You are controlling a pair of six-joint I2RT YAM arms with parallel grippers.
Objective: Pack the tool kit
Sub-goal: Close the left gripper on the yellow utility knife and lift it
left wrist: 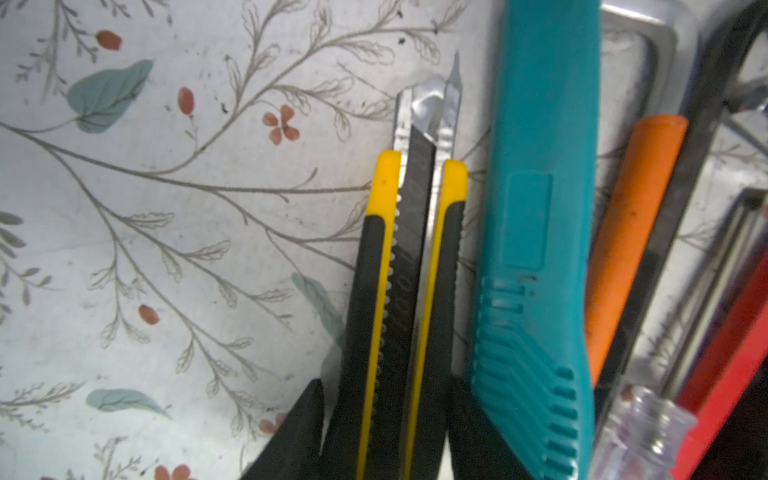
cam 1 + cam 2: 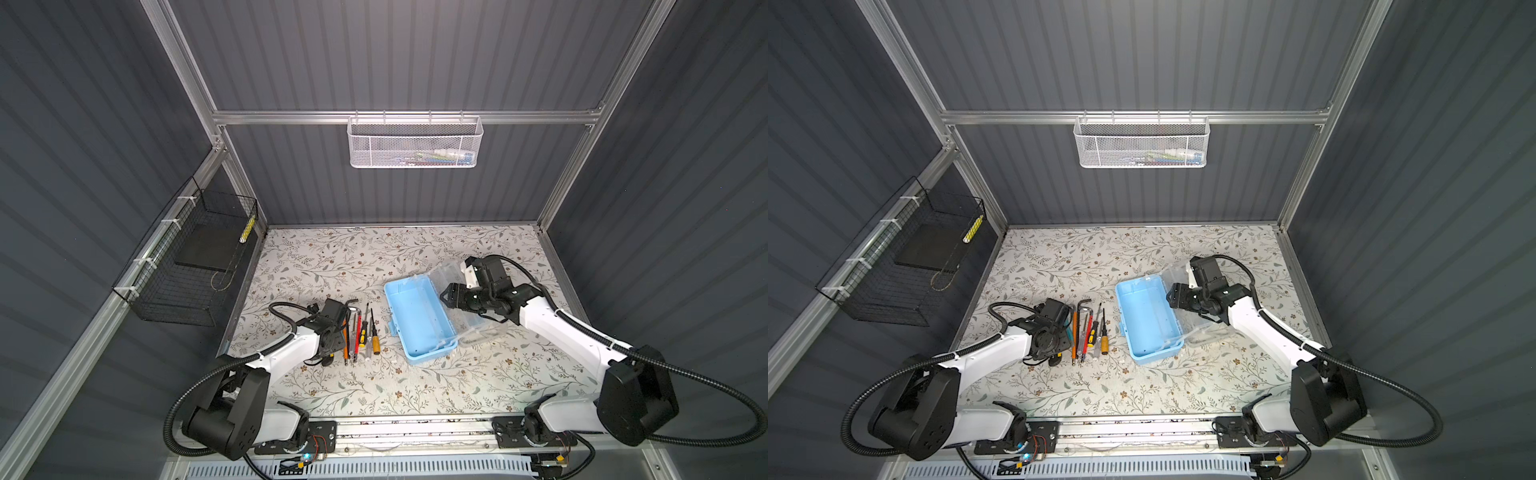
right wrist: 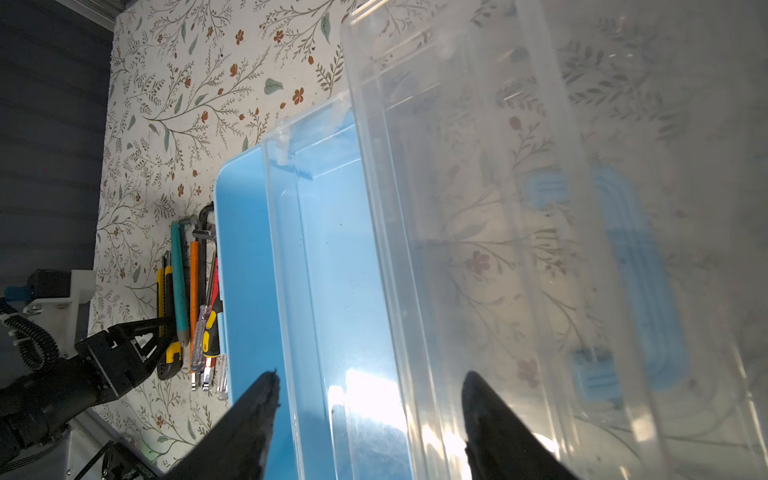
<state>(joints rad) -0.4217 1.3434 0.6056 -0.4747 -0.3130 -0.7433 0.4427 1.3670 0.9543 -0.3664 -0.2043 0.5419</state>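
The left tool [image 1: 385, 378] straddles the slim yellow-and-black plastic utility knife [image 1: 409, 270], which lies flat on the surface. Its jaws are part-open, and I cannot tell whether they press the knife. The knife is probably light, stiff and slick, best held mid-handle, clear of the metal tip. The right tool [image 3: 370, 372] gapes empty above the open light-blue rectangular plastic box [image 3: 245, 270].

Dark ribbed walls [image 2: 395, 54], aluminium rail [image 2: 291, 117], floral tabletop [image 2: 374, 386], white mesh basket [image 2: 415, 145] on rail, black wire basket [image 2: 187, 286]

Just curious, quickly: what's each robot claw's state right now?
Left gripper: open, jaws either side of the utility knife.
Right gripper: open, holding nothing.
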